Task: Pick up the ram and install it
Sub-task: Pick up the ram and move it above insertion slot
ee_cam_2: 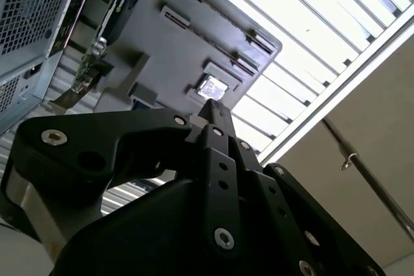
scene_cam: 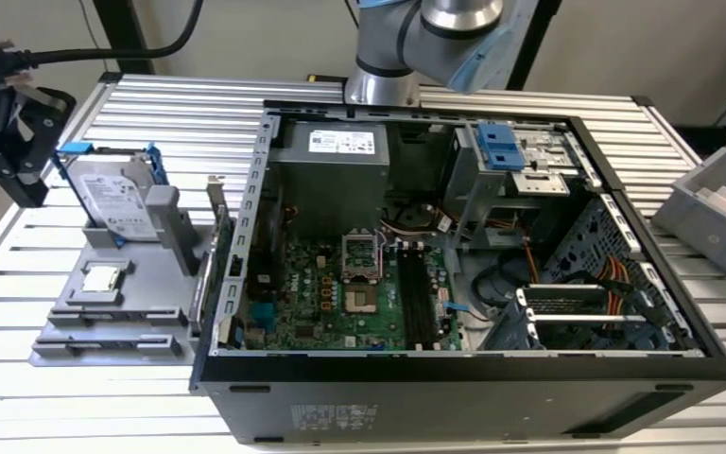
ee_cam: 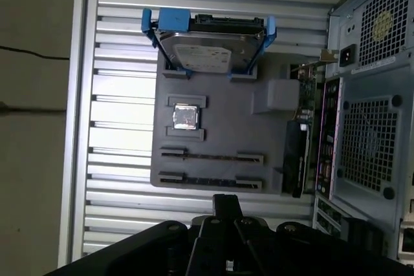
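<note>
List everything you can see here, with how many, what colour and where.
table: one, silver slats, under everything.
computer case: one, black, open, mid-table.
motherboard: one, green, inside the case.
tray: one, grey, beside the case.
hard drive: one, silver in a blue bracket, upright on the tray.
chip: one, silver, in a tray pocket.
ram: apparently two, dark, on edge in the tray's long holders.
card: one, dark, upright at the tray's case side.
bin: one, grey, exterior view's right, something orange inside.
robot arm: one, silver and blue, beyond the case.
gripper: one, black, shut, empty, near the tray's ram end.
</note>
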Robot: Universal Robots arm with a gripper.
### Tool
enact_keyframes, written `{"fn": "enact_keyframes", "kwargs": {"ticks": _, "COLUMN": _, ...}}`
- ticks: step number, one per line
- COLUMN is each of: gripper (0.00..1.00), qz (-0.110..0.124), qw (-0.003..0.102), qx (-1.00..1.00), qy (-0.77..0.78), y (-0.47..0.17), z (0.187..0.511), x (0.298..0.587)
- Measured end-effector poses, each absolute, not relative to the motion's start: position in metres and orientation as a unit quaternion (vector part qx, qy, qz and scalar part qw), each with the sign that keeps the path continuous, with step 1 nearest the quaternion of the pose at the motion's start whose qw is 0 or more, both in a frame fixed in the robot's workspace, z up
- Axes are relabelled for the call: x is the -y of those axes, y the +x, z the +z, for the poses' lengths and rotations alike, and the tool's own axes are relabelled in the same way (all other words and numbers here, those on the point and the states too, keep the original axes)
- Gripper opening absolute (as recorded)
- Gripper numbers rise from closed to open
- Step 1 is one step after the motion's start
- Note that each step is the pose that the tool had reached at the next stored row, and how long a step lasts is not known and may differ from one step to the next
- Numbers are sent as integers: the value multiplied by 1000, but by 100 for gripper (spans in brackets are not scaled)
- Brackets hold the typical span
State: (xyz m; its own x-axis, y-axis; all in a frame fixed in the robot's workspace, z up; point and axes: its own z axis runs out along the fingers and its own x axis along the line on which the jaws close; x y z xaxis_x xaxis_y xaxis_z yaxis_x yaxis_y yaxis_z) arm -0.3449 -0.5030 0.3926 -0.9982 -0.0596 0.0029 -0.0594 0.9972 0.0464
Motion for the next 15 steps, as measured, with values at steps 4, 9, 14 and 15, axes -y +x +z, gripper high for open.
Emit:
{"fn": "enact_keyframes", "kwargs": {"ticks": 4, "gripper": 0, "qz": -23, "qw": 2, "qx": 999, "qy": 40, "y": -345, "z": 393, "x": 503}}
{"fn": "enact_keyframes", "kwargs": {"ticks": 9, "gripper": 0, "qz": -22, "qw": 3, "qx": 998, "qy": 57, "y": -345, "z": 392, "x": 503}}
{"fn": "enact_keyframes", "kwargs": {"ticks": 14, "gripper": 0, "qz": -22, "qw": 3, "qx": 997, "qy": 77, "y": -345, "z": 393, "x": 503}}
{"fn": "enact_keyframes", "kwargs": {"ticks": 15, "gripper": 0, "qz": -22, "qw": 3, "qx": 996, "qy": 82, "y": -345, "z": 393, "x": 503}}
